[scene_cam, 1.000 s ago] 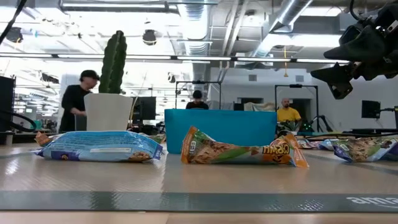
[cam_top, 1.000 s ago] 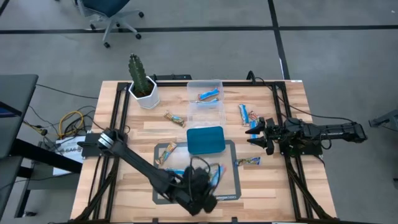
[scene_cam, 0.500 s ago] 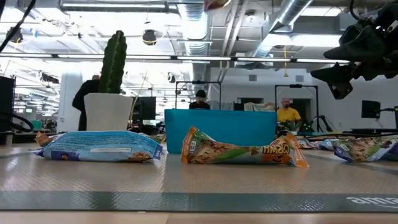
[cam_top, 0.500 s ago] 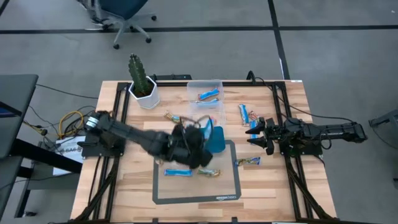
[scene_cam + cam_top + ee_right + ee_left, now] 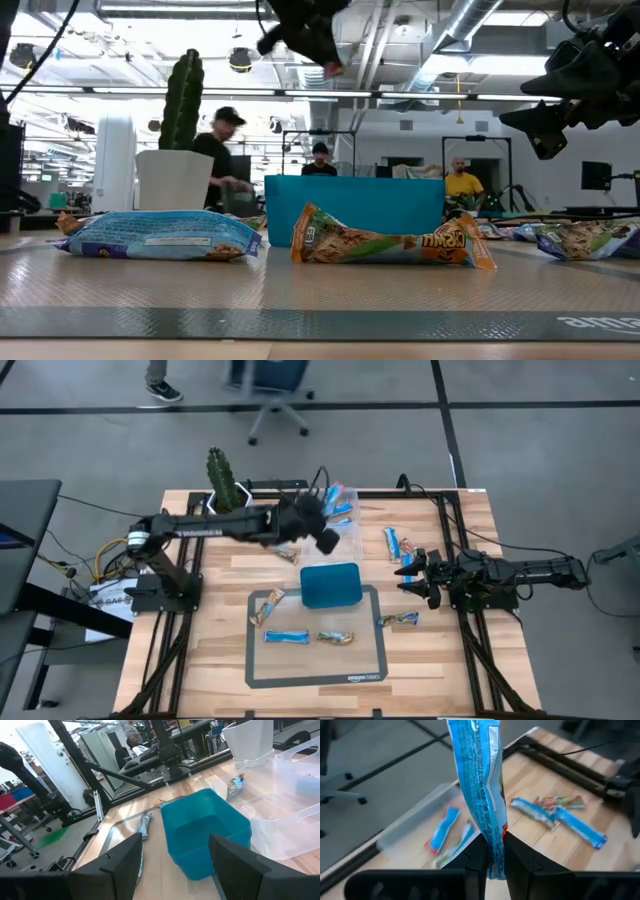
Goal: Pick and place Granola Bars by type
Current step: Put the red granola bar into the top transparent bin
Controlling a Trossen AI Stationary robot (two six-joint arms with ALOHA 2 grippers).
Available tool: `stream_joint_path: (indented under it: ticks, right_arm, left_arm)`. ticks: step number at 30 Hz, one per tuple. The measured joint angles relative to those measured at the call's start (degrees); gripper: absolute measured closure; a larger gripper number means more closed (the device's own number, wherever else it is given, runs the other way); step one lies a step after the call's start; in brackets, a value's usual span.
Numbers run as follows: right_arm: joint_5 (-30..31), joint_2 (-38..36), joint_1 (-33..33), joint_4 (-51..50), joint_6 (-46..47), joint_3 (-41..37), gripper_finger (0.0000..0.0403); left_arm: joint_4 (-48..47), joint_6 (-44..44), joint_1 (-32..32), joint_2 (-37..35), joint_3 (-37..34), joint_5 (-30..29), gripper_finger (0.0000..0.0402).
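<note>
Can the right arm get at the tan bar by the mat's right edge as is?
Probably yes. The right gripper hangs open just beyond the tan bar, with nothing between them. The left gripper is away over the clear box, shut on a blue bar.

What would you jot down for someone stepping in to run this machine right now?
Left hand: shut on a blue bar, held up over the clear box at the table's far side.
Right hand: open, empty, waiting at the right edge.
Done: at least one blue bar already lies in the clear box. The teal tray looks empty in the right wrist view.
Left: drop the held bar. On the grey mat lie one more blue bar and two tan ones; near the right hand, two blue bars and a tan one; another tan one lies beyond the tray.
</note>
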Motion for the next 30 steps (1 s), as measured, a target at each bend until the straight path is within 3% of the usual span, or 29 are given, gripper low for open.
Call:
stream_joint_path:
  ticks: [4, 11, 17, 25, 30]
  right_arm:
    - [0.0, 0.0, 0.0, 0.0, 0.0, 0.0, 0.0182]
    - [0.0, 0.0, 0.0, 0.0, 0.0, 0.0, 0.0182]
    - [-0.1, 0.0, 0.0, 0.0, 0.0, 0.0, 0.0182]
    - [-0.2, 0.0, 0.0, 0.0, 0.0, 0.0, 0.0182]
    - [-0.3, 0.0, 0.0, 0.0, 0.0, 0.0, 0.0182]
  left_arm:
    - [7.0, 5.1, 6.9, 0.2, -2.1, 7.3, 0.0362]
    - [6.9, 13.7, 17.3, 2.0, -2.2, 16.9, 0.0366]
    - [7.2, 21.6, 21.9, 6.7, -2.3, 28.4, 0.0367]
    - [3.5, 33.0, 23.4, 12.8, -2.2, 33.4, 0.0365]
    - [3.7, 36.6, 23.4, 14.5, -2.2, 30.5, 0.0365]
